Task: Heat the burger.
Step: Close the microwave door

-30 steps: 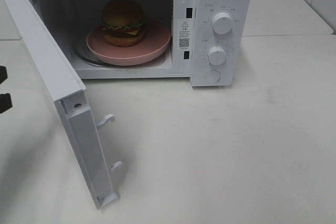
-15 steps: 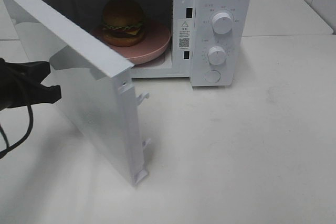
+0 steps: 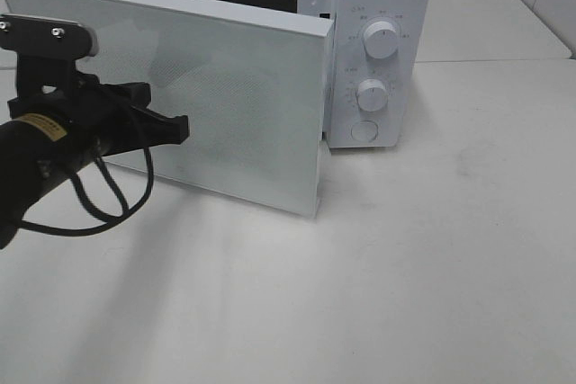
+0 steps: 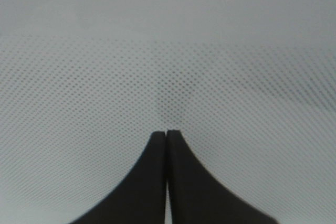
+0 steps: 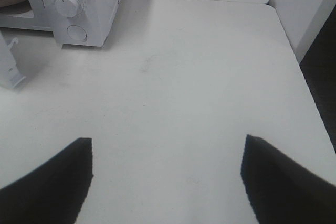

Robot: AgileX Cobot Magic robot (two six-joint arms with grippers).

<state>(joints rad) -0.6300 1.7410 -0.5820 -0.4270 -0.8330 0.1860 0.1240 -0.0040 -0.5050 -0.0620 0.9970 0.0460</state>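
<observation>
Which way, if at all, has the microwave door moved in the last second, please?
Yes: the door has swung toward the control panel, nearly shut, with the shut left gripper pointing at it.

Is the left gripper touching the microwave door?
Cannot tell. In the left wrist view the shut left gripper points straight at the door, hiding any gap; the high view only shows overlap.

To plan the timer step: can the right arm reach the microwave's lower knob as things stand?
Probably yes. The lower knob is uncovered: the door ends beside the control panel, and nothing stands between the knob and the open right end effector.
</observation>
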